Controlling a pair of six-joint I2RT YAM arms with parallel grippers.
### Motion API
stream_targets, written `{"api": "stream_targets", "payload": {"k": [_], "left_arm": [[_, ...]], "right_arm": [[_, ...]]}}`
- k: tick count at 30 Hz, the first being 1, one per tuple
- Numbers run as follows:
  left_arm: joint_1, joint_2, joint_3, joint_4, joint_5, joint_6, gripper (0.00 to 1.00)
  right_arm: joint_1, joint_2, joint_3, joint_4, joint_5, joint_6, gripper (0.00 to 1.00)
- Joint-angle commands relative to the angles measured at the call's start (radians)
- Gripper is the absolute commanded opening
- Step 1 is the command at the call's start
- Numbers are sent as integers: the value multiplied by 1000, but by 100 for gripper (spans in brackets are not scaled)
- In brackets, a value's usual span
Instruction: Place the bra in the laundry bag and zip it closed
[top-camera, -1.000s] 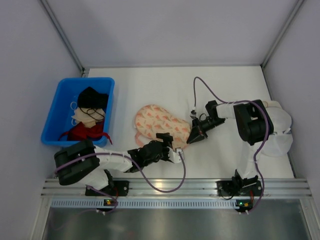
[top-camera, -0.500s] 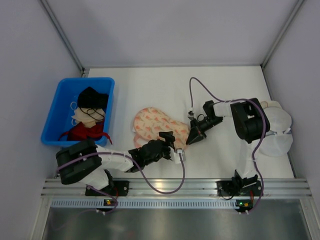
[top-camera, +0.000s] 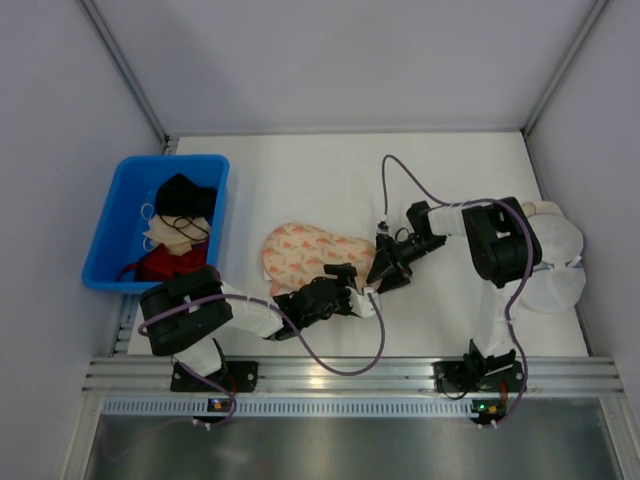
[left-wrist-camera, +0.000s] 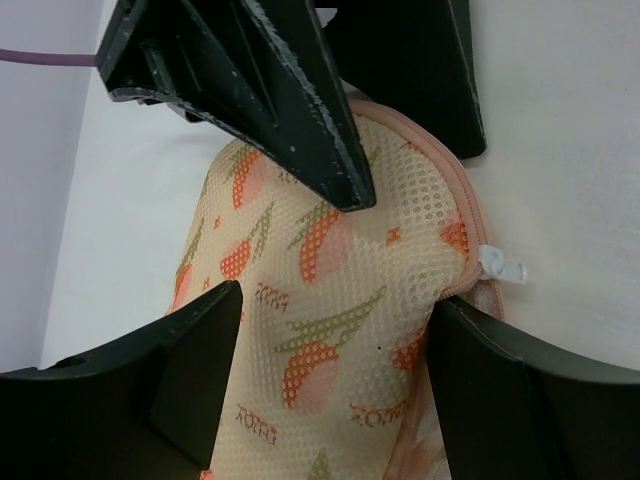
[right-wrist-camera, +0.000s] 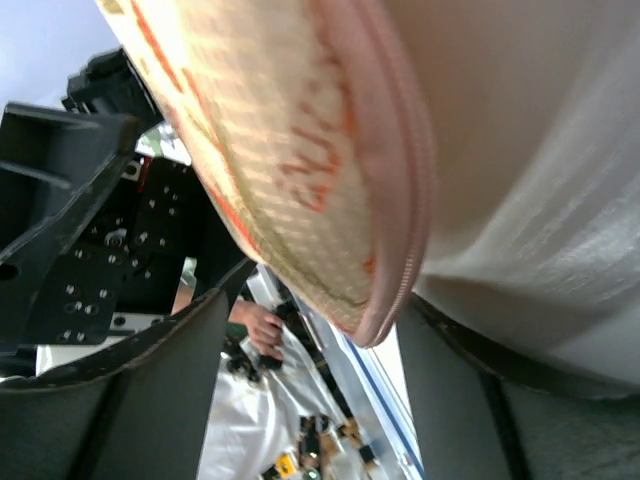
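Note:
The laundry bag (top-camera: 300, 250) lies folded shut on the white table, a peach mesh pouch with reddish print. My left gripper (top-camera: 352, 290) is at its near right end. In the left wrist view it (left-wrist-camera: 335, 330) stands open, a finger on each side of the bag (left-wrist-camera: 330, 250). The white zip pull (left-wrist-camera: 500, 266) sticks out beside the right finger. My right gripper (top-camera: 382, 272) meets the same end from the right. It (right-wrist-camera: 310, 330) is open, and the bag's pink zip rim (right-wrist-camera: 400, 180) hangs just ahead of its fingers. The bra lies at the table's right edge.
A blue bin (top-camera: 120, 225) holding black, beige and red garments stands at the left. The bra's white round cups (top-camera: 555, 265) lie behind the right arm at the table's right edge. Purple cables loop off both arms. Grey walls close in the table.
My right gripper has opened and let go of the bag's end. The left gripper has slid right along the bag to that end, and the bag has shifted slightly left.

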Motion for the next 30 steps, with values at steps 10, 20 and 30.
{"api": "stream_targets", "payload": {"k": [10, 20, 30], "left_arm": [[8, -49, 19, -23, 53, -53, 79], [6, -239, -85, -154, 123, -53, 83], [6, -549, -50, -648, 417, 199, 70]], "right_arm": [[0, 18, -12, 116, -40, 97, 0], [0, 3, -18, 124, -54, 100, 0], [-1, 12, -25, 117, -84, 104, 0]]}}
